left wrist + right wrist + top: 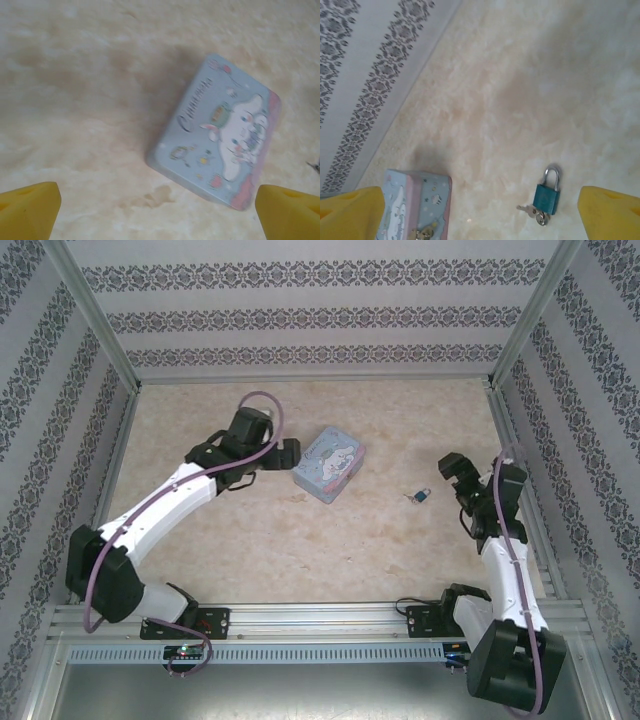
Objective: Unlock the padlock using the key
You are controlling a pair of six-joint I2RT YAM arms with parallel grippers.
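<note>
Left pincer (157,212) and right pincer (480,212) both gape empty; the right is above and off to the side of the key (536,213) at the padlock (546,197)

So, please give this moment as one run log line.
left gripper: open, by tin | right gripper: open, near padlock | padlock: on table, key at its base

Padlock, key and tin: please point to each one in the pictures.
padlock (546,198), right wrist view, on its teal body.
key (529,210), right wrist view, on its shaft.
tin (220,135), left wrist view, on its printed lid.
</note>
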